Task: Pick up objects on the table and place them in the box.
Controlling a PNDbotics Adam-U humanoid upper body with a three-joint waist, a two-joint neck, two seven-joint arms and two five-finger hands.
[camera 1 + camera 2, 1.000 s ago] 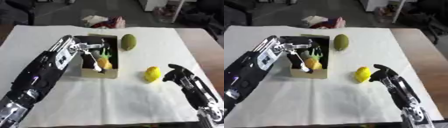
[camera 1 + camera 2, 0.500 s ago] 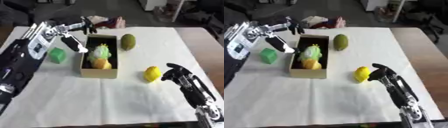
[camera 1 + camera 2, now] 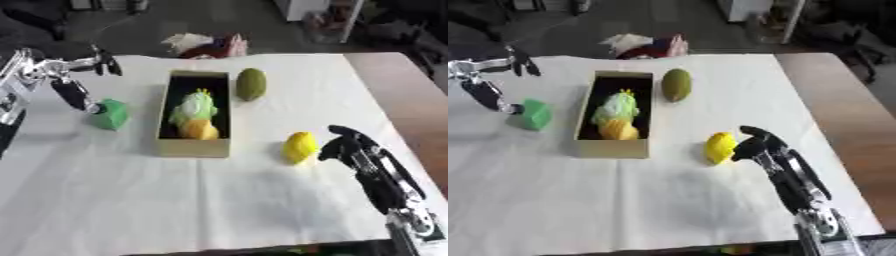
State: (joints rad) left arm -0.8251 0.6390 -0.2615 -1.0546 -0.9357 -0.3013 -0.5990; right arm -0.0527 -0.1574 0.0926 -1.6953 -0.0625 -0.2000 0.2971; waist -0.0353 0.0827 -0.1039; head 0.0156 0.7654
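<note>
Curling its fingers beside the yellow fruit (image 3: 299,147) at lower right, the right hand (image 3: 343,146) holds nothing; mid-frame, the box (image 3: 194,145) holds two items; at upper left, the left hand (image 3: 77,80) spreads open, one fingertip near the green block (image 3: 111,114).

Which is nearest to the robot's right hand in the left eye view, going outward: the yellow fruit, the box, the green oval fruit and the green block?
From the right hand:
1. Yellow fruit, just to its left.
2. Box, middle of the table.
3. Green oval fruit, beyond the box's far right corner.
4. Green block, left of the box, by the left hand.
</note>
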